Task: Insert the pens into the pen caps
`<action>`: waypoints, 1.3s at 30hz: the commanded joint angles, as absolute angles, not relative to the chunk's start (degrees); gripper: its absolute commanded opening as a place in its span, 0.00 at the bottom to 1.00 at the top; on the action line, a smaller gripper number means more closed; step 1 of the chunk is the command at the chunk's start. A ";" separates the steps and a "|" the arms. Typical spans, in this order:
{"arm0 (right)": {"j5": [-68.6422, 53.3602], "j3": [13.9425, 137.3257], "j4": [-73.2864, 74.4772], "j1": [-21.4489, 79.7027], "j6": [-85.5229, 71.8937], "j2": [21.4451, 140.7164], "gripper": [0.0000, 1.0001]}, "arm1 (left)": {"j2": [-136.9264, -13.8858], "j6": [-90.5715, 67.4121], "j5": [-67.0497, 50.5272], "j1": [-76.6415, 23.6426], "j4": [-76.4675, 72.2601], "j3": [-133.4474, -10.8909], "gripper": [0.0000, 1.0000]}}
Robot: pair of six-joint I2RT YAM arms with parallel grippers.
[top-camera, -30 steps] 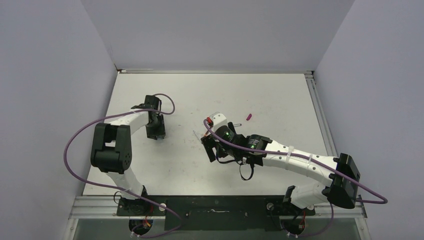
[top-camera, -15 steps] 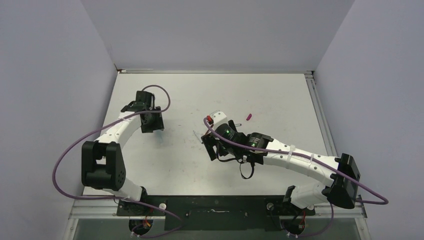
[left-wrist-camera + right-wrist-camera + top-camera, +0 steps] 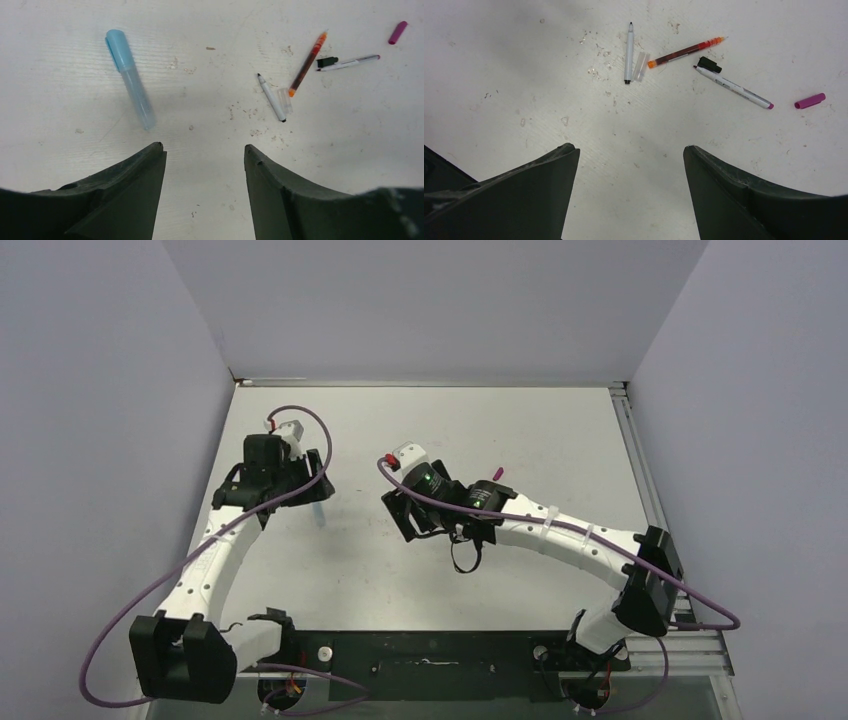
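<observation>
In the left wrist view a light-blue capped pen (image 3: pixel 128 77) lies ahead and left of my open, empty left gripper (image 3: pixel 202 146). Further right lie a white pen with a black tip (image 3: pixel 271 97), a clear cap (image 3: pixel 285 100), a red pen (image 3: pixel 307 62), a black cap (image 3: pixel 327 61), a white pen with a purple end (image 3: pixel 348 63) and a purple cap (image 3: pixel 398 32). The right wrist view shows the white pen (image 3: pixel 628 52), clear cap (image 3: pixel 640 66), red pen (image 3: pixel 685 52), black cap (image 3: pixel 709 64), purple-ended pen (image 3: pixel 733 87) and purple cap (image 3: pixel 810 100) ahead of my open, empty right gripper (image 3: pixel 629 146).
In the top view the left gripper (image 3: pixel 308 488) is at the table's left-middle and the right gripper (image 3: pixel 402 518) near the centre, covering most of the pens. The purple cap (image 3: pixel 497 473) lies right of it. Grey walls stand along the left, back and right edges.
The left arm has stretched out, and its gripper has moved up and slightly back. The right gripper has shifted left and slightly back. Nothing was grasped.
</observation>
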State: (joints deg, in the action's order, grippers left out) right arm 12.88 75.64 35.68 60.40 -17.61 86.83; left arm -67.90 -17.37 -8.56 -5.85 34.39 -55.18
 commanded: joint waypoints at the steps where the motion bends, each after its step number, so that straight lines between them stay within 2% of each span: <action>1: 11.07 80.68 36.33 58.90 -14.40 90.01 0.75 | -61.94 -17.95 -15.15 -5.96 29.32 -52.17 0.57; 11: 4.98 90.02 36.27 55.68 -13.09 102.74 0.64 | -50.79 -18.61 -19.06 -6.81 25.79 -44.42 0.57; 30: 0.53 108.04 38.86 51.45 -13.09 126.27 0.36 | -47.28 -16.88 -5.98 -10.45 29.38 -44.45 0.57; 39: -1.39 109.86 39.04 50.18 -13.25 130.77 0.33 | -47.18 -16.70 -4.75 -11.53 29.32 -44.69 0.57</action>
State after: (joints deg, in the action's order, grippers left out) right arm -0.21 107.07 38.87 50.72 -13.47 130.39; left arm -48.03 -17.43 -5.98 -10.83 30.30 -43.00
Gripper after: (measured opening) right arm 0.332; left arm 0.567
